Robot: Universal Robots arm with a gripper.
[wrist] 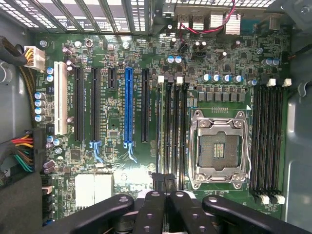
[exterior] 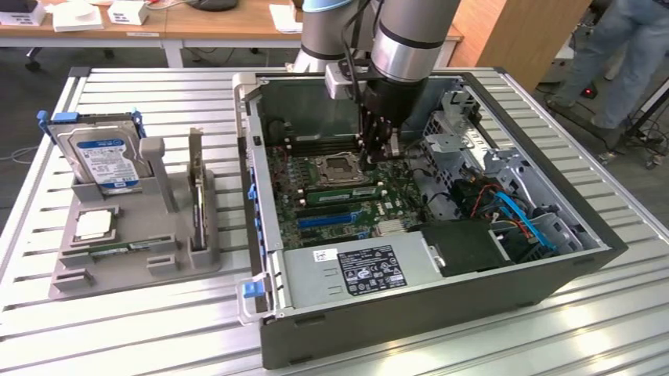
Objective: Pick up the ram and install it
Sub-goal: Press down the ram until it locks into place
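Pincer [exterior: 377, 154] is hanging shut inside the case [exterior: 418, 313], with nothing visible between its fingers, over the slots [wrist: 174, 131] beside the socket [wrist: 218, 148]. Ram [exterior: 337, 193] is standing in one of those slots, near the fingertips.

Robotics lab: slatted aluminium bench [exterior: 157, 94] carrying opened desktop PC case [exterior: 418, 313] and grey parts fixture [exterior: 136, 262], robot arm [exterior: 413, 35] above; wooden desks [exterior: 209, 23], standing person [exterior: 627, 47] in background.
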